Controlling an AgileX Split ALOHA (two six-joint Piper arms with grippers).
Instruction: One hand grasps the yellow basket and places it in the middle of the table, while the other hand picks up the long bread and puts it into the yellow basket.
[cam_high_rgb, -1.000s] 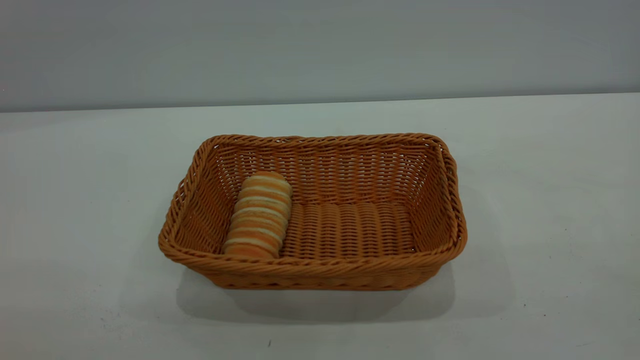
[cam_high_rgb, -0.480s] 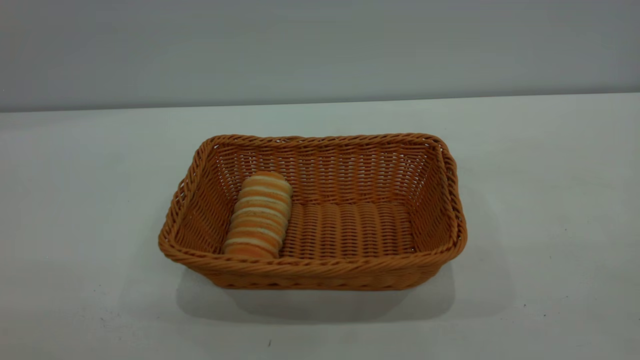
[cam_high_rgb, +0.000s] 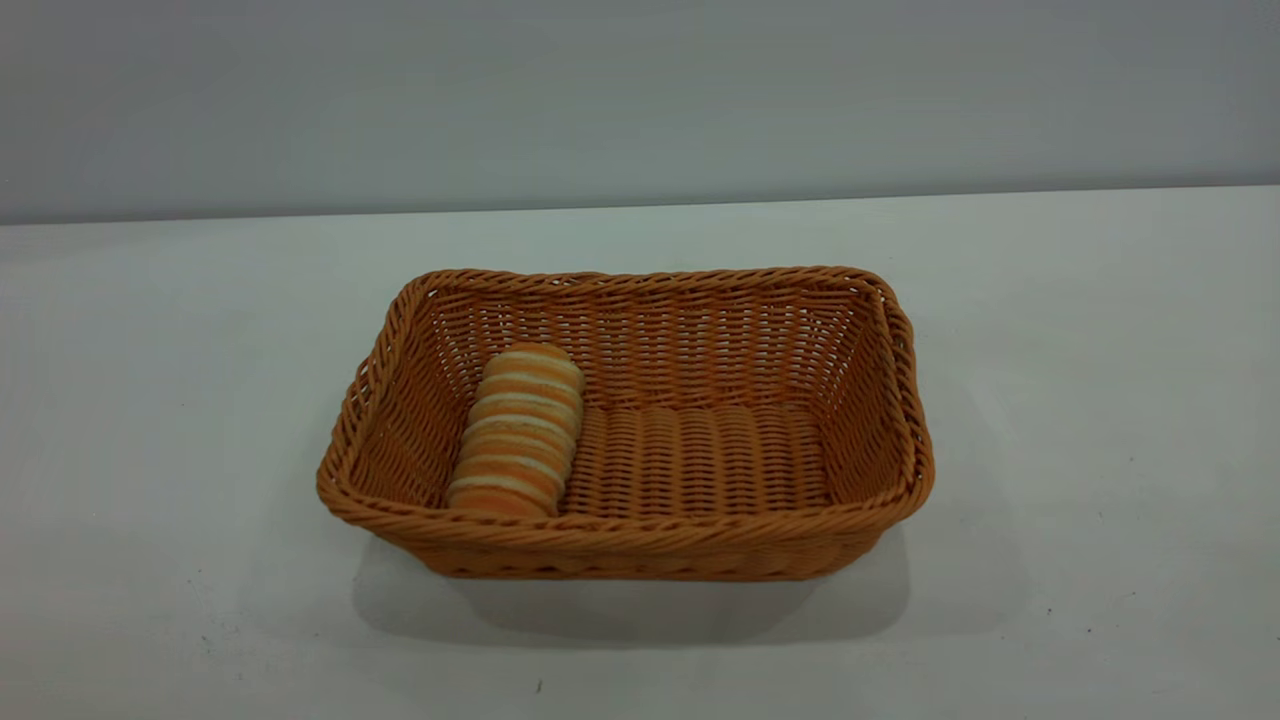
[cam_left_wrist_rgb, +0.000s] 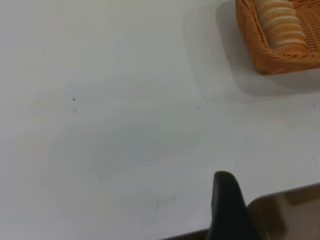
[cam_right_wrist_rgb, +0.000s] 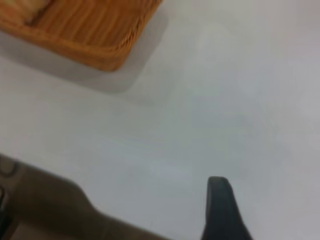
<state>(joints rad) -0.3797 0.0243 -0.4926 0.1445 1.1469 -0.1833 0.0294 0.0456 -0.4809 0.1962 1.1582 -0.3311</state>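
Observation:
The yellow basket (cam_high_rgb: 640, 535) stands on the white table (cam_high_rgb: 1100, 400) at its middle. The long bread (cam_high_rgb: 520, 430) lies inside it against the left end wall, with one end toward the front rim. Neither gripper shows in the exterior view. In the left wrist view the basket's corner (cam_left_wrist_rgb: 260, 55) with the bread (cam_left_wrist_rgb: 282, 22) is far off, and only a dark part of my left gripper (cam_left_wrist_rgb: 225, 205) shows, above bare table near its edge. In the right wrist view the basket's other corner (cam_right_wrist_rgb: 85, 30) is far from my right gripper (cam_right_wrist_rgb: 220, 205), which holds nothing I can see.
The table's front edge runs close to both grippers, with a brown surface beyond it in the left wrist view (cam_left_wrist_rgb: 290, 215) and in the right wrist view (cam_right_wrist_rgb: 45, 205). A grey wall (cam_high_rgb: 640, 90) rises behind the table. White tabletop lies on both sides of the basket.

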